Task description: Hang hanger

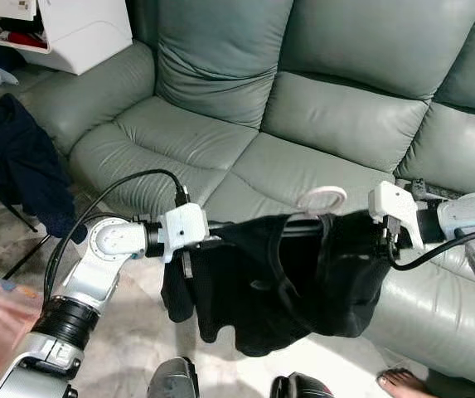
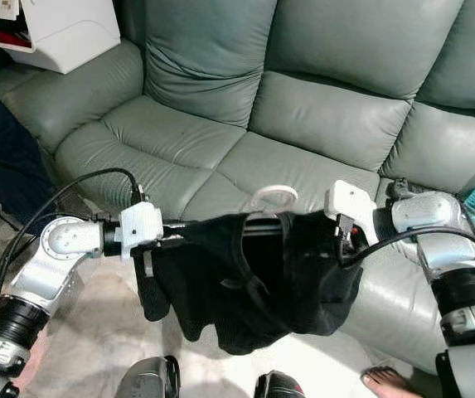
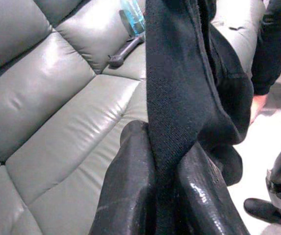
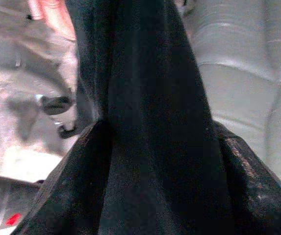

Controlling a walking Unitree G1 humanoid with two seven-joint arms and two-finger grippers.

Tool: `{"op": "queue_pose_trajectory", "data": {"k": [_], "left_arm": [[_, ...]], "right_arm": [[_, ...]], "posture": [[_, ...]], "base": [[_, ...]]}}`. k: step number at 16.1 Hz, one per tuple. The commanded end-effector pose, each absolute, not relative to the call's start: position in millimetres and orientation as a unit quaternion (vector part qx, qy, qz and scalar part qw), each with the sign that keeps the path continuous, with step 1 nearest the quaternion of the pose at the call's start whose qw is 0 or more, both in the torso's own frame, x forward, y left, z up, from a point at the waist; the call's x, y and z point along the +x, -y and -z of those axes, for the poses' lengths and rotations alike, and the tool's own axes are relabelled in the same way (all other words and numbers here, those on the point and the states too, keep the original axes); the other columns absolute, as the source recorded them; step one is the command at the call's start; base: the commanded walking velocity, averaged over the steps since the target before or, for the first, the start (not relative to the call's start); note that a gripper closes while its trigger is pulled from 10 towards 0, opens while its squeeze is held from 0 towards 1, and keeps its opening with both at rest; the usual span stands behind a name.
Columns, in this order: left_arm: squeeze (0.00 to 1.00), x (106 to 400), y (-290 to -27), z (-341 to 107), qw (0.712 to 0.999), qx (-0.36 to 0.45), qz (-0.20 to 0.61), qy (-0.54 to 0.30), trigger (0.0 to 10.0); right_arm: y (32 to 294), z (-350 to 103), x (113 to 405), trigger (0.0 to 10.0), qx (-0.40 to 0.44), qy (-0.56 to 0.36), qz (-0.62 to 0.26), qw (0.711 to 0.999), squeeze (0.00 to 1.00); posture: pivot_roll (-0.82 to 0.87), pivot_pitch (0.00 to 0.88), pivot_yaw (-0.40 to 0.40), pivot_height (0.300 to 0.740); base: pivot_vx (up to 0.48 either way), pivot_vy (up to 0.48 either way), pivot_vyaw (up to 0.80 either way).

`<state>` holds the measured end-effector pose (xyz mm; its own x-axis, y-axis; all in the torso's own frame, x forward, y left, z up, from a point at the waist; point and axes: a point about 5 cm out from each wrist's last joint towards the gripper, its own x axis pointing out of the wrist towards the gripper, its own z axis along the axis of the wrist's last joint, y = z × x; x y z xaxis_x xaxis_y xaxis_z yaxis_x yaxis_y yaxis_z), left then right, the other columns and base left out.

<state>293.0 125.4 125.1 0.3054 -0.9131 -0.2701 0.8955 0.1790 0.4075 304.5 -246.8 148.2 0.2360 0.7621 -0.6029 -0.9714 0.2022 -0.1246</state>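
In front of a big grey-green sofa [image 1: 320, 124], the left gripper [image 1: 189, 264] and right gripper [image 1: 386, 240] each pinch one end of a soft, floppy black garment [image 1: 278, 282] on a light, stiff hanger [image 1: 321, 199], best held by those ends.

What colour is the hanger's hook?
White; the hanger's hook shows best in the right eye view, above the black garment.

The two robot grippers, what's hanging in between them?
Between the left gripper and the right gripper hangs a black garment on a hanger with a white hook, seen in both eye views.
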Motion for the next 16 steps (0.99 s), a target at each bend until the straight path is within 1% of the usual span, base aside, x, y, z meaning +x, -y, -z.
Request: {"op": "queue_pose_trajectory", "data": {"k": [1, 2, 4, 8, 12, 16], "left_arm": [[0.00, 294, -123, -136, 0.769, 0.250, 0.587, 0.045, 0.0], [0.00, 293, -122, -135, 0.768, 0.250, 0.588, 0.043, 0.0], [0.00, 293, -122, -133, 0.766, 0.252, 0.589, 0.041, 0.0], [0.00, 292, -121, -131, 0.763, 0.254, 0.593, 0.037, 0.0], [0.00, 292, -121, -130, 0.762, 0.256, 0.594, 0.034, 0.0], [0.00, 291, -120, -129, 0.761, 0.255, 0.595, 0.032, 0.0]], "right_arm": [[250, -149, 301, 0.0, -0.247, -0.227, -0.593, 0.733, 0.00], [254, -149, 299, 0.0, -0.247, -0.243, -0.599, 0.722, 0.00], [256, -150, 297, 0.0, -0.248, -0.258, -0.605, 0.712, 0.00], [266, -146, 296, 0.0, -0.312, -0.294, -0.588, 0.686, 0.00], [272, -147, 300, 0.0, -0.358, -0.299, -0.561, 0.683, 0.00], [267, -149, 308, 0.0, -0.365, -0.262, -0.547, 0.706, 0.00]], "posture": [[-0.05, 0.073, 0.025, 0.740], [-0.06, 0.074, 0.023, 0.740], [-0.06, 0.074, 0.023, 0.740], [-0.06, 0.078, 0.020, 0.740], [-0.07, 0.079, 0.019, 0.740], [-0.07, 0.080, 0.018, 0.740]], "base": [[0.000, 0.000, 0.00], [0.000, 0.000, 0.00], [0.000, 0.000, 0.00], [0.000, 0.000, 0.00], [0.000, 0.000, 0.00], [0.000, 0.000, 0.00]]}}
